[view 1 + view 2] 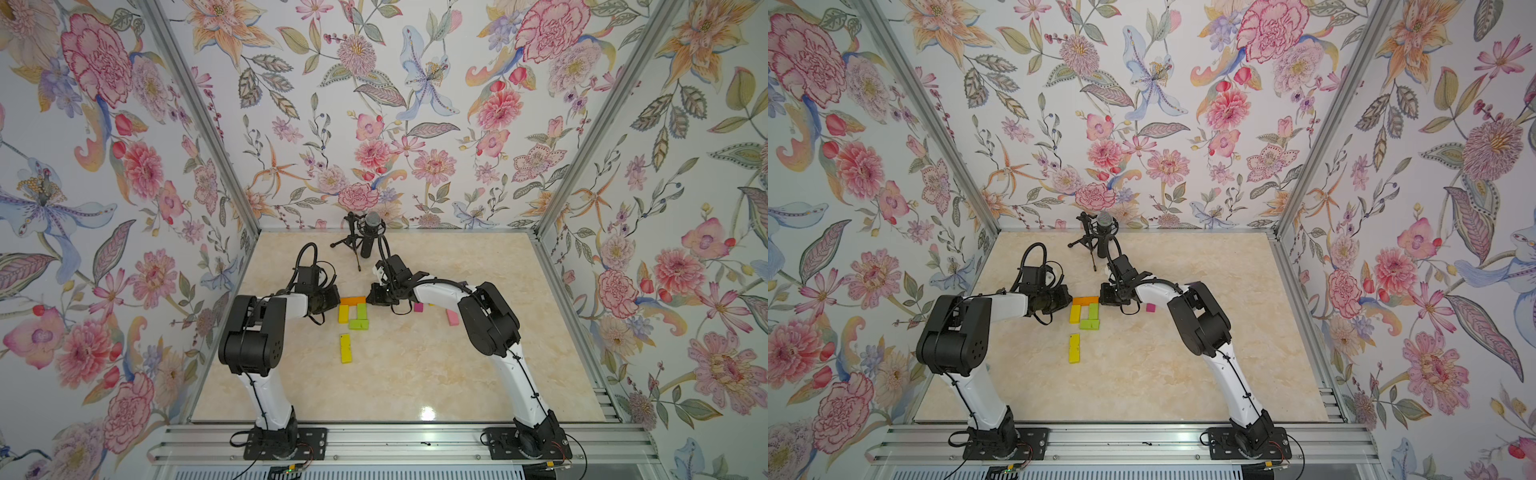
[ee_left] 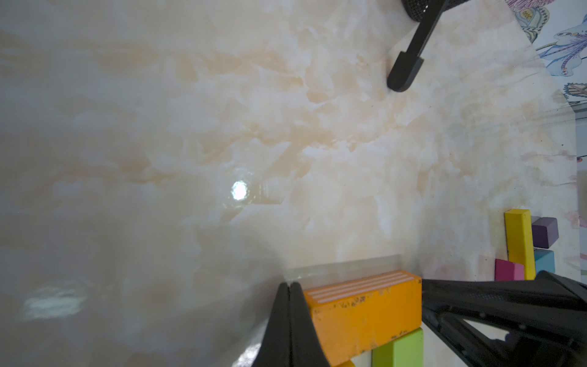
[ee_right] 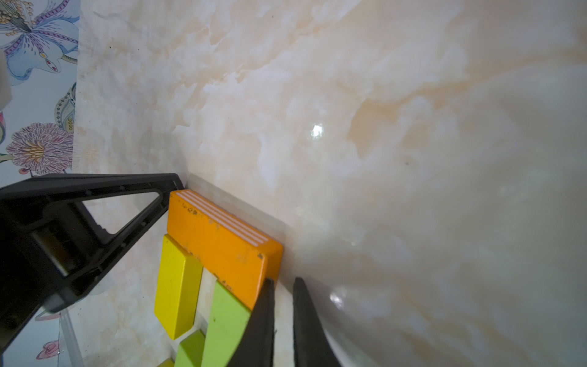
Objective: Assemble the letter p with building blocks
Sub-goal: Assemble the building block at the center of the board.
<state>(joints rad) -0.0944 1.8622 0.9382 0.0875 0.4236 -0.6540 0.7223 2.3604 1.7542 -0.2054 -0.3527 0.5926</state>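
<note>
Sitting at the orange block's [image 2: 365,314] two ends: left gripper [image 2: 289,287] shut tight, right gripper [image 3: 284,282] open a crack, both empty.

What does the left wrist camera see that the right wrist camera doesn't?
Only the left wrist view shows the black tripod leg and a far cluster of blocks: a yellow block, purple block, teal block and magenta block. Only the right wrist view shows the second lime green block, which closes the loop. Both show the orange block with white stripes along one side, a lime green block touching it, and the marble table.
</note>
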